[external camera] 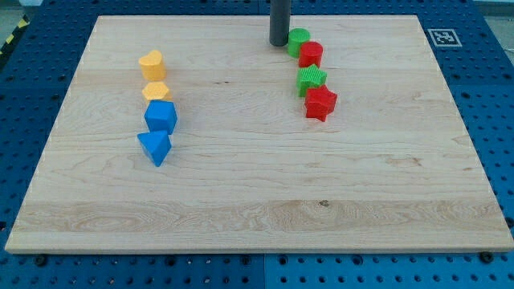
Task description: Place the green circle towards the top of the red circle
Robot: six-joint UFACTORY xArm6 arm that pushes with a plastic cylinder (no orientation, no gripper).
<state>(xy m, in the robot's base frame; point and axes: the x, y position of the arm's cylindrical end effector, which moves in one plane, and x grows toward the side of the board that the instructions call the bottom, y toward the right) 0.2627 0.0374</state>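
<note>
Edges first: green circle [298, 39] parked close to the top edge of the bench [241, 201], little spare wood behind it toward the view's top. Touching, or as good as touching, the red circle [311, 54], which sits just below it and slightly to the view's right. So, right now, green circle above and a shade left of red circle.

End effector a plain straight dark rod, gripping nothing, only pushing. My tip [279, 43] down on the wood just beside the green circle, on its left as seen here; contact or a hair's gap, cannot tell.

Further down the same column: green star [312, 79] just under the red circle, then red star [320, 103] tucked against the green star's lower right. Four blocks in a tight, slightly slanted line.

Open room aplenty: broad bare wood between this column and the left one, more to the view's right of the stars, and the whole lower half of the bench.

Over on the view's left, a second column, well apart: yellow block [152, 64] on top, shape hard to call, yellow hexagon [157, 91] beneath, blue block [161, 117] next, blue triangle [154, 148] at the bottom, each close on the one above.

Surface: pale wood with grain running across. Black-and-white marker [442, 37] at the top right corner. Blue perforated base [490, 96] around all sides.
</note>
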